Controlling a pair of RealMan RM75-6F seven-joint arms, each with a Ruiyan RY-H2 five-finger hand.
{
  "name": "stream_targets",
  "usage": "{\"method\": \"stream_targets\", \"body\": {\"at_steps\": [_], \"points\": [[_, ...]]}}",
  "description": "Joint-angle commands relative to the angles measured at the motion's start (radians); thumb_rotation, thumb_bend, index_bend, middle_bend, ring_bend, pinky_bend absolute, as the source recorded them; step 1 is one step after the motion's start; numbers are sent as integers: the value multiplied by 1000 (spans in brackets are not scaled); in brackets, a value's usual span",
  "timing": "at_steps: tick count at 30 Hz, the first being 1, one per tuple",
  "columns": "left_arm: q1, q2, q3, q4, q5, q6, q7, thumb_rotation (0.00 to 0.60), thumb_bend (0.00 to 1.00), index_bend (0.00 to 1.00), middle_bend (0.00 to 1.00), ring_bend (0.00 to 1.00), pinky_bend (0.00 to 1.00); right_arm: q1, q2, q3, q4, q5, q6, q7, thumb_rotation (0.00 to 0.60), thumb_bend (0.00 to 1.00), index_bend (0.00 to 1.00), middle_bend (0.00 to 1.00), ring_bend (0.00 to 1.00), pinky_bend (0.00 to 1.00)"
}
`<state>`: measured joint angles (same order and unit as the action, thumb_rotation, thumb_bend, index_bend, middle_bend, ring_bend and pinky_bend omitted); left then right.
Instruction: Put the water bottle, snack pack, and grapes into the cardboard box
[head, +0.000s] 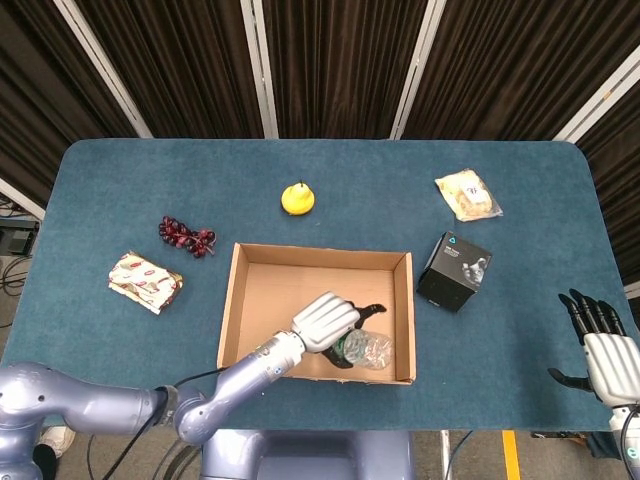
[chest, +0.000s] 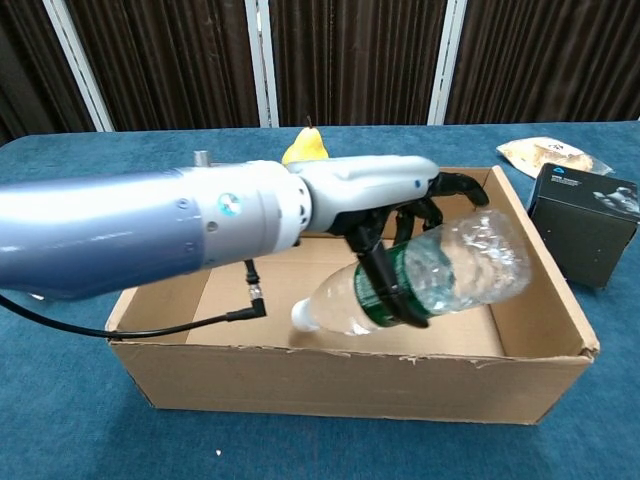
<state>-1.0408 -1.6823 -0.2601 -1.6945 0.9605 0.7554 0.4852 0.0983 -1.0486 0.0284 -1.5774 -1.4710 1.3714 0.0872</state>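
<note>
My left hand (head: 325, 322) (chest: 385, 205) holds the clear water bottle (head: 365, 350) (chest: 430, 275) with a green label inside the cardboard box (head: 250, 262) (chest: 330, 385), low over its near right part. The bottle lies tilted, cap end toward the near left. The dark grapes (head: 185, 236) lie on the table left of the box. The snack pack (head: 145, 281), red and cream, lies further left and nearer. My right hand (head: 603, 355) hovers at the near right table edge, fingers spread, holding nothing.
A yellow pear (head: 297, 198) (chest: 306, 148) sits behind the box. A black carton (head: 454, 271) (chest: 590, 235) stands right of it, and a bagged pastry (head: 467, 194) (chest: 545, 153) lies further back right. The blue table (head: 120, 180) runs to dark curtains.
</note>
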Motion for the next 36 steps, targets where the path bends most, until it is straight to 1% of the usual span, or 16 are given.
{"method": "stream_targets", "body": {"at_steps": [1, 2, 4, 7, 13, 17, 19, 21, 22, 25, 27, 30, 33, 36], "points": [[-10, 116, 39, -91, -37, -54, 25, 600, 0, 0, 0, 16, 232, 0, -2, -1, -3, -2, 1, -8, 600, 23, 0, 0, 0, 0], [-9, 132, 43, -104, -35, -52, 29, 599, 0, 0, 0, 4, 201, -1, -2, -2, -4, -3, 1, -10, 600, 22, 0, 0, 0, 0], [3, 190, 55, -160, -23, -33, 41, 597, 0, 0, 0, 0, 130, -1, -4, -3, -7, -6, 3, -19, 600, 22, 0, 0, 0, 0], [23, 249, 68, -220, -8, -8, 40, 589, 0, 0, 0, 0, 69, -3, -5, -4, -12, -10, 8, -30, 600, 23, 0, 0, 0, 0], [76, 345, 81, -310, 49, 49, 0, 587, 0, 0, 0, 0, 58, -8, -11, -12, -26, -28, 22, -57, 600, 22, 0, 0, 0, 0], [150, 450, 99, -380, 153, 139, -23, 585, 0, 0, 0, 0, 64, -8, -15, -16, -29, -34, 21, -72, 600, 22, 0, 0, 0, 0], [205, 520, 123, -405, 219, 197, -40, 584, 0, 0, 0, 0, 69, -7, -18, -17, -29, -32, 18, -77, 600, 22, 0, 0, 0, 0], [231, 552, 138, -407, 250, 219, -51, 585, 0, 0, 0, 0, 69, -7, -19, -17, -29, -32, 18, -80, 600, 22, 0, 0, 0, 0], [259, 585, 158, -398, 274, 237, -65, 585, 0, 0, 0, 0, 69, -7, -20, -17, -30, -33, 18, -83, 600, 22, 0, 0, 0, 0], [295, 636, 192, -362, 305, 247, -95, 586, 0, 0, 0, 0, 68, -7, -23, -17, -31, -32, 18, -90, 600, 22, 0, 0, 0, 0], [314, 676, 220, -325, 317, 230, -127, 585, 0, 0, 0, 0, 68, -6, -23, -16, -35, -28, 16, -95, 600, 22, 0, 0, 0, 0], [330, 719, 249, -290, 318, 193, -179, 585, 0, 0, 0, 0, 68, -6, -26, -11, -35, -18, 15, -99, 600, 22, 0, 0, 0, 0], [348, 748, 280, -248, 318, 163, -216, 586, 0, 0, 0, 0, 68, -6, -28, -9, -33, -9, 12, -100, 600, 22, 0, 0, 0, 0], [372, 753, 303, -201, 325, 158, -245, 583, 0, 5, 0, 0, 65, -4, -30, -7, -28, -2, 5, -103, 600, 22, 0, 0, 0, 0]]}}
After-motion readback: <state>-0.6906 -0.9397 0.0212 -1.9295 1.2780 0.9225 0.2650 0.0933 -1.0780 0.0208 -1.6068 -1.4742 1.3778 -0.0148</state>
